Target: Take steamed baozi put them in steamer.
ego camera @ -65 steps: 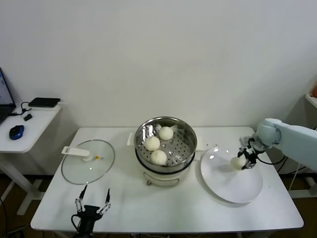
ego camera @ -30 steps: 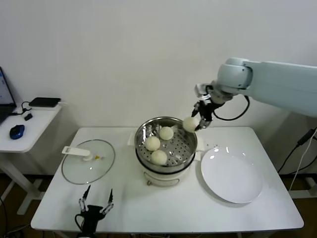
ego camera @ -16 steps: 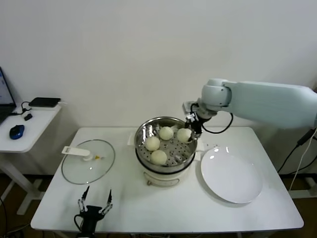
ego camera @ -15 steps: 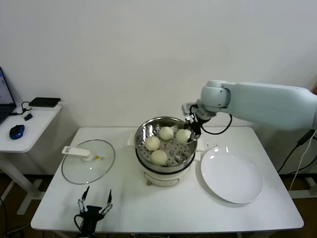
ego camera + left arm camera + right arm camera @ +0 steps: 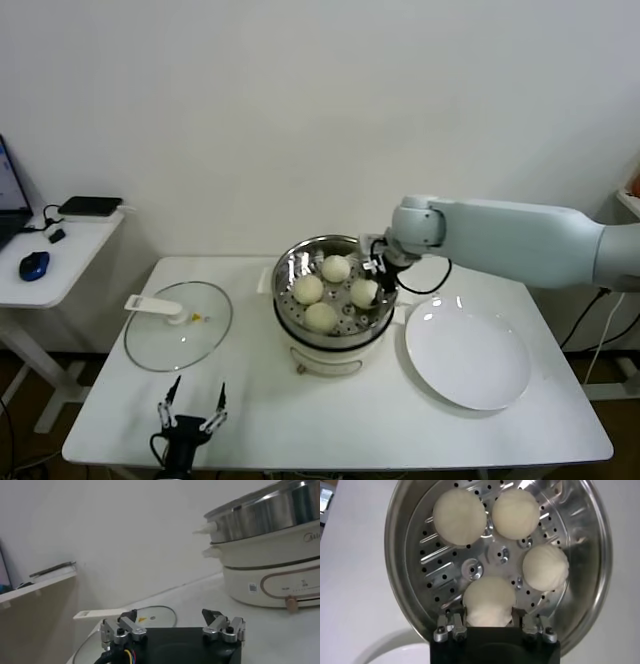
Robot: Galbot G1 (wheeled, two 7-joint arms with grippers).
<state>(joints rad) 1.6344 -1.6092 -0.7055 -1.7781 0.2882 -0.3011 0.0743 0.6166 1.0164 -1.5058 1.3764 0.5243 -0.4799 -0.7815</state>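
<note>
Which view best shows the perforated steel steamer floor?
Right wrist view: it looks straight down into the round stainless-steel steamer, holes clear around four buns. Head view shows the floor obliquely; left wrist view shows only its outer wall.

Before me the white tabletop (image 5: pixel 260 420) carries three things: the glass lid (image 5: pixel 178 325) on my left, the steamer (image 5: pixel 335 300) at centre, and the white plate (image 5: pixel 467 357) just beside it on my right

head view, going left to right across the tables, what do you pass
Blue mouse → black box → glass lid → steamer holding four baozi, with the right tool at the fourth baozi → white plate.
</note>
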